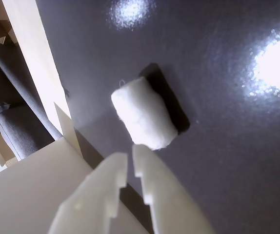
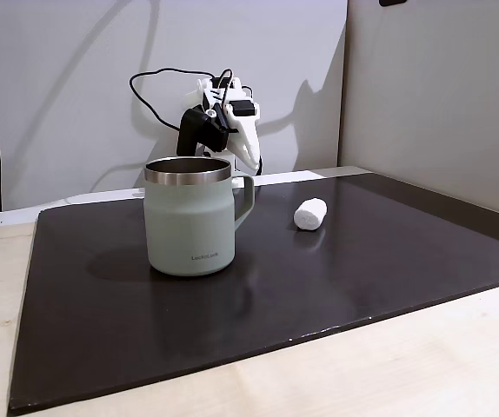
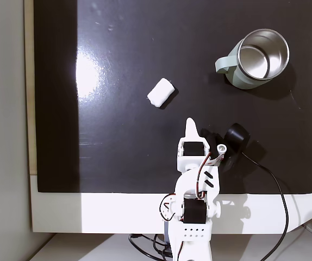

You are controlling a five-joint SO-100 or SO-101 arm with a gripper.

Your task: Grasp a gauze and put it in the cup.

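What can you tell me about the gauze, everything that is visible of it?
The gauze is a small white roll of soft, fuzzy fabric, shaped like a short cylinder. It lies on its side on the dark mat, free and untouched. The gripper hovers just short of it, almost closed. The cup stands apart from it.

- 1 gauze roll (image 3: 161, 92), white, also in wrist view (image 1: 143, 113) & the side fixed view (image 2: 311, 214)
- 1 cup (image 2: 190, 217), green; 1 handle on it
- 1 robot arm (image 3: 193, 201), w/ 1 gripper (image 3: 190, 125)
- 2 fingers (image 1: 97, 190) on the gripper
- 1 dark mat (image 3: 118, 43)
- 1 table (image 2: 389, 373)
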